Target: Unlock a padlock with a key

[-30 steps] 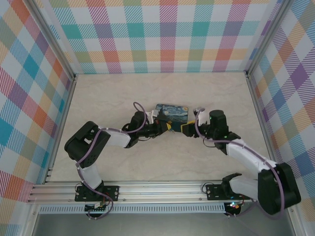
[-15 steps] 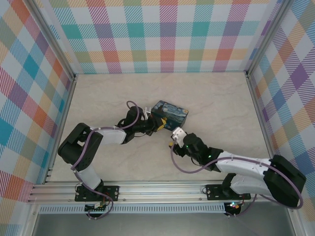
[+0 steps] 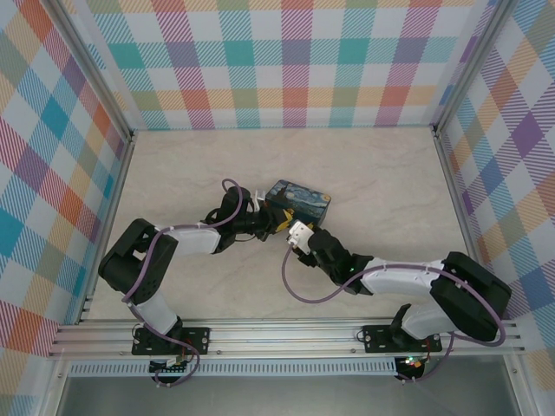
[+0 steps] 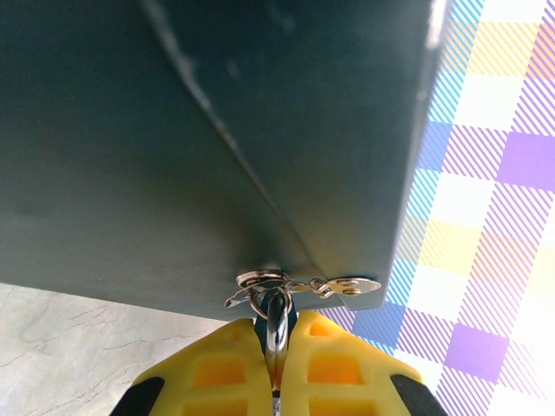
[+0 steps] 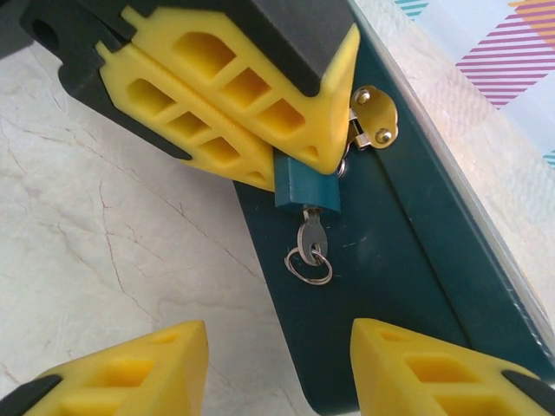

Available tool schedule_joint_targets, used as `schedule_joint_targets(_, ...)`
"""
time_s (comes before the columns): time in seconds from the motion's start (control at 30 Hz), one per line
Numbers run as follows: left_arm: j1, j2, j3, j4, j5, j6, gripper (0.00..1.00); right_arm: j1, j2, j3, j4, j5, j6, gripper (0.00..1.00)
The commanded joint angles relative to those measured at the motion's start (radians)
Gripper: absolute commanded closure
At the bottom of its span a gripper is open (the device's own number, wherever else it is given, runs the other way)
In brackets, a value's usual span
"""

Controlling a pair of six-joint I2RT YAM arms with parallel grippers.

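Left pincer [image 4: 276,368] clamped on the padlock [image 5: 305,189], which hangs at the tin's [image 5: 416,260] hasp [image 5: 375,117], mid-tabletop [image 5: 130,260]. The key [image 5: 310,232] sits in its keyway. My right pincer [image 5: 277,351] stands wide and empty, just short of the key. Risk: closing off-centre, I'd pinch the ring [image 5: 310,267] and drag the key out.

key [image 5: 312,234] in padlock [image 5: 305,189] (at side of tin [image 5: 416,260])

A painted night-sky tin [image 3: 303,198] is lying askew near the middle of the pale marbled bench [image 3: 373,165], its metal hasp [image 5: 375,117] showing at one edge. Pastel plaid walls [image 3: 295,61] are enclosing the bench, and a metal rail [image 3: 286,334] is running along its near edge.
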Motion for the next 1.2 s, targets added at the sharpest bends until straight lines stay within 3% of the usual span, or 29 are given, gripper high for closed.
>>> schedule_joint_targets(0.0,0.008,-0.041,0.023,0.009,0.044,-0.016,1.00,-0.016,0.021,0.041,0.056,0.006,-0.046,0.57)
schedule_joint_targets(0.53,0.013,-0.045,0.011,0.038,0.068,-0.021,1.00,-0.071,0.093,0.099,0.077,-0.055,-0.049,0.70)
schedule_joint_targets(0.93,0.014,-0.042,0.011,0.040,0.074,-0.019,1.00,-0.082,0.103,0.121,0.044,-0.083,-0.018,0.99)
schedule_joint_targets(1.17,0.014,-0.031,0.015,0.001,0.079,0.023,1.00,-0.126,0.076,0.149,-0.050,-0.286,0.085,1.00)
